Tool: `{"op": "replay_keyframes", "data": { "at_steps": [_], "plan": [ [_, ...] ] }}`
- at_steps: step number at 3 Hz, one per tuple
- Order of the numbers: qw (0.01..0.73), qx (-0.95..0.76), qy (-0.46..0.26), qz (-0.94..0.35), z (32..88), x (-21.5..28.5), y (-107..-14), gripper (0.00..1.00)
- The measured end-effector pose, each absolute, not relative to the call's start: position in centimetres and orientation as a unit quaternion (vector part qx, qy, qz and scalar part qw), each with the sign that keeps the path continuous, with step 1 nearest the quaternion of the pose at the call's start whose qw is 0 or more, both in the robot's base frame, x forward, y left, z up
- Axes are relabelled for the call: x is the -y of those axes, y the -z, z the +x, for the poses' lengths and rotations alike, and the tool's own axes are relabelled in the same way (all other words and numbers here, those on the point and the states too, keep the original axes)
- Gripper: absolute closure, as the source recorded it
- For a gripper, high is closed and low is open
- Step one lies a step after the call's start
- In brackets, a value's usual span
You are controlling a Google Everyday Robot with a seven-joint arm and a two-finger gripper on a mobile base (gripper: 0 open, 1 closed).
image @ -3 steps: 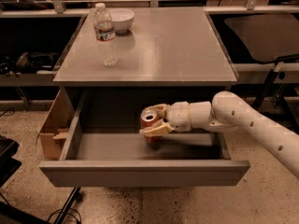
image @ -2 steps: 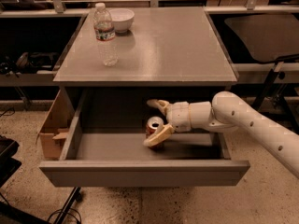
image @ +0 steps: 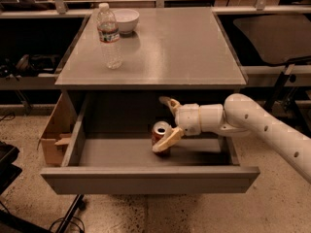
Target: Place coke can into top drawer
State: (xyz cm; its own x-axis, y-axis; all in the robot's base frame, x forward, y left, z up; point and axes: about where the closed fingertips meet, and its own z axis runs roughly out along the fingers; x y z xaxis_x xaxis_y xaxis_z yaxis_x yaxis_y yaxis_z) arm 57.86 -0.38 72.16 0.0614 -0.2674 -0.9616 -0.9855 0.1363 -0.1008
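The coke can [image: 160, 135], red with a silver top, stands upright on the floor of the open top drawer [image: 146, 178], near its middle. My gripper [image: 165, 124] reaches into the drawer from the right. Its fingers are spread wide: one fingertip [image: 164, 144] lies in front of the can's lower left side, the other [image: 166, 101] is up behind it. The jaws do not clamp the can.
A clear water bottle [image: 110, 35] and a white bowl [image: 124, 20] stand on the left of the grey cabinet top [image: 184, 47]. A brown cardboard box [image: 54, 135] sits against the drawer's left side. Dark shelving lies behind.
The gripper held the can a second ago. It has opened its fingers and let the can go; the can now stands on the drawer floor.
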Motion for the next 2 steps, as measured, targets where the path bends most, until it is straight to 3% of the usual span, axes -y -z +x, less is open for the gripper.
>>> {"op": "replay_keyframes", "data": {
  "at_steps": [2],
  "plan": [
    [0.46,-0.568,-0.348,-0.587,54.2,4.5,-81.6,0.0]
  ]
}}
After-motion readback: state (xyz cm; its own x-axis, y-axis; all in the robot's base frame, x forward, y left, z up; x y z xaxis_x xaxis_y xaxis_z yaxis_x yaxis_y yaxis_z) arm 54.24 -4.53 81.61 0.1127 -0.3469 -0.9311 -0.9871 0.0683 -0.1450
